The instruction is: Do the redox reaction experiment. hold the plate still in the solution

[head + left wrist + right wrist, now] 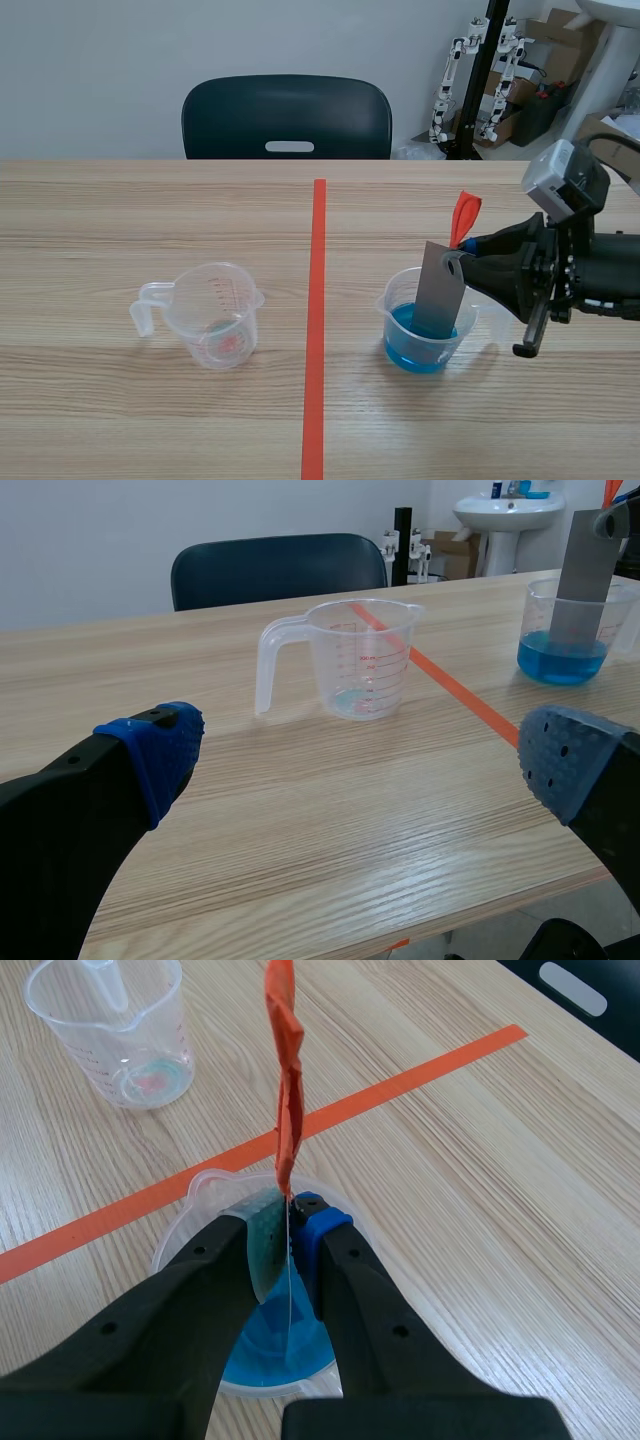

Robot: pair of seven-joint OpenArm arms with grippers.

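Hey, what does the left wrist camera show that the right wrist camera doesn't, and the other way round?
Only the left wrist view shows the left gripper, open, the white sink in the background, and the flat grey face of the plate. Only the right wrist view shows the right gripper shut on that plate, seen edge-on from above. Both show the empty measuring cup and the cup of blue solution with the plate standing in it.
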